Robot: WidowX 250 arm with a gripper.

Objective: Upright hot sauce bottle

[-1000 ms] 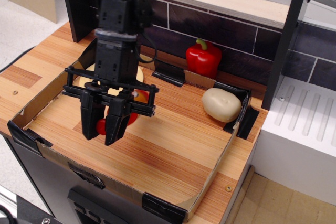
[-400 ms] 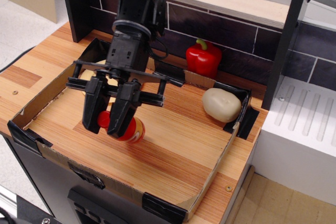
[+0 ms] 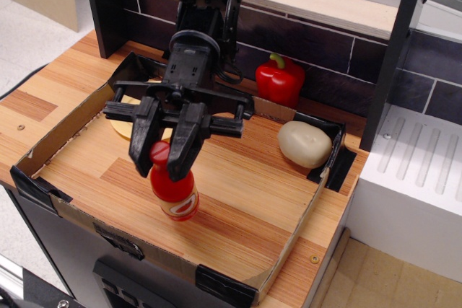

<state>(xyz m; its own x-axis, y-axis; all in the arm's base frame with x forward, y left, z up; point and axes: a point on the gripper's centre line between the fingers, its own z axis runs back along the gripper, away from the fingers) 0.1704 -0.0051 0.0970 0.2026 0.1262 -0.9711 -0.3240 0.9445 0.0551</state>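
I count one hot sauce bottle (image 3: pixel 173 191) on my desk (image 3: pixel 245 207), one red bell pepper (image 3: pixel 280 79), and one pale, potato-like lump (image 3: pixel 304 143). There is one yellow round thing (image 3: pixel 124 125) behind my tool (image 3: pixel 165 158), mostly hidden, so I cannot say what it is. One cardboard tray wall (image 3: pixel 58 135) rings all but the pepper.

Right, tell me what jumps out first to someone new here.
The black pincer clamps the cap of the red hot sauce bottle, near upright at the tray's front left. Behind, a red bell pepper sits against the dark tiles, a pale potato in the tray's right corner.
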